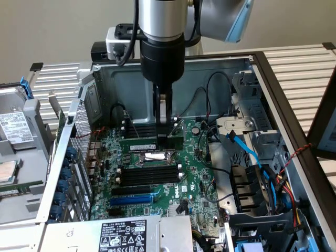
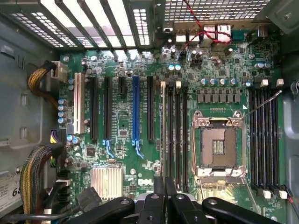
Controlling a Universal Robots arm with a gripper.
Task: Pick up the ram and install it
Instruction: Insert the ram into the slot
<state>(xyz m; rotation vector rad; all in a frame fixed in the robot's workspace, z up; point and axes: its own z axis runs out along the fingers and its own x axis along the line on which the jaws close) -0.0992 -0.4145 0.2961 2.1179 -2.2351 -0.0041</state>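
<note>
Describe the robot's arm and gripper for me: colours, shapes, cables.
The arm is a silver metal cylinder with a light blue cap on the joint. Below it the gripper has a round black body and narrow black fingers. A black cable runs down beside it, past a small grey box.

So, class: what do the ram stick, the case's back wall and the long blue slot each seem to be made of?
The ram: likely fibreglass circuit board, matte green, with a paper-like white label. The case wall: seemingly bare sheet steel, dull grey, with folded edges. The blue slot: probably moulded plastic, uniformly coloured, slightly glossy.
</note>
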